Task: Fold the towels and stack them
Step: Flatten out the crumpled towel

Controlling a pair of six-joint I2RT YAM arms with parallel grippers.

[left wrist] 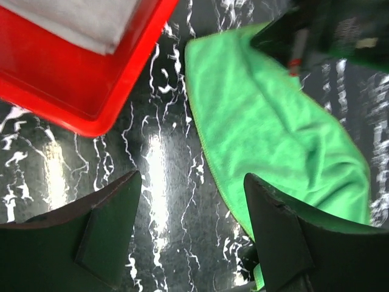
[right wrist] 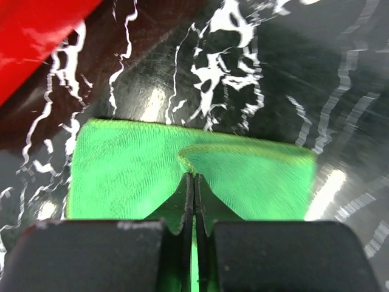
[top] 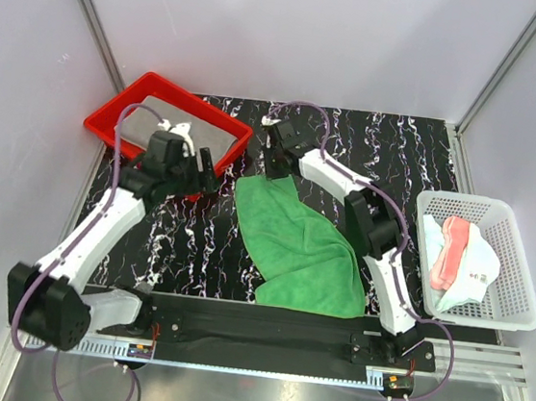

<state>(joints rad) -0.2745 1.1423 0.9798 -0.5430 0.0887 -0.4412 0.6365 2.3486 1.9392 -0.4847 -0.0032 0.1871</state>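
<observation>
The grey towel (top: 175,127) lies in the red tray (top: 202,103) at far left. Beside it, the left end effector (left wrist: 191,179) hovers with its fingers apart. The bright green towel (top: 306,253) lies mid-worktop (top: 196,241), its far corner clamped by the right end effector (right wrist: 193,179). The white towel (top: 478,268) and salmon-pink towel (top: 451,250) fill the mesh basket (top: 521,278).

Both arms are built of white shell links joined by black housings, the left arm (top: 100,225) and the right arm (top: 379,247) alike; a thin lilac cable (top: 120,126) trails along each; the left's elbow (top: 48,306) is a black drum; a black rail (top: 263,328) carries both; the left tool (left wrist: 193,182) has broad dark wedge fingers (left wrist: 109,225); the right tool (right wrist: 193,182) has black fingers tapering to thin tips.
</observation>
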